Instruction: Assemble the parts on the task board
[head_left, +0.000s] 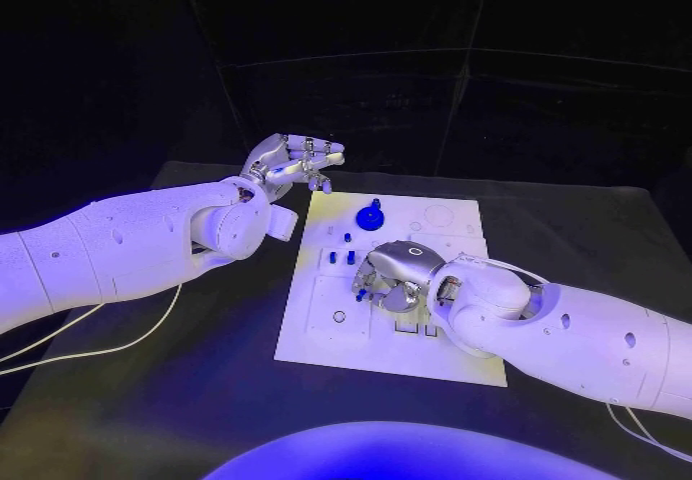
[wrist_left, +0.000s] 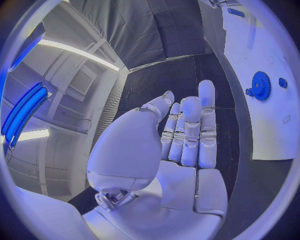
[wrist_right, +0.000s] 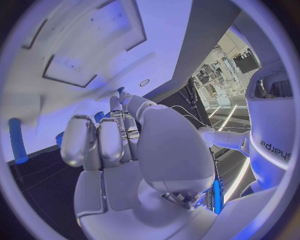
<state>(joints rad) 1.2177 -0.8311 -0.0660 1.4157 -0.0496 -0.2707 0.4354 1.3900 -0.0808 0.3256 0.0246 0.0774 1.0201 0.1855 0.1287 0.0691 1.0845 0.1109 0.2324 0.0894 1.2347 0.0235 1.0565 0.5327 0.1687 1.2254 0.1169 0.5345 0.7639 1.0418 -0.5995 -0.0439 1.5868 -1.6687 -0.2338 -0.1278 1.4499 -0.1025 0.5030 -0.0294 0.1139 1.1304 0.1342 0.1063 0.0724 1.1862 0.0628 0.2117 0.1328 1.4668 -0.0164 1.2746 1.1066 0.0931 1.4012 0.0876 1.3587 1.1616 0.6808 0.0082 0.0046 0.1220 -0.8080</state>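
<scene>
The task board (head_left: 325, 335) lies flat in the middle of the black counter (head_left: 173, 400), and on it I see a blue gear (head_left: 371, 216) near the far edge and some small blue pegs (head_left: 340, 257) standing a little nearer to me. My right robot hand (head_left: 392, 277) is down over the middle of the board with its fingers curled toward the plate, just beside the pegs; it holds a small blue peg, which shows at the fingertips. My left robot hand (head_left: 293, 158) hovers above the counter beyond the far left corner of the board, and in the left wrist view its fingers (wrist_left: 190, 132) are straight and close together with nothing in them, so I judge it open. The risk I see is at the right robot hand: if I move it sideways, I think the curled fingers can knock over the standing pegs, or push the whole board, which seems only to lie on the counter. The gear is well apart from both hands. A white cable (head_left: 101, 340) runs across the counter under the left arm, away from the board.
</scene>
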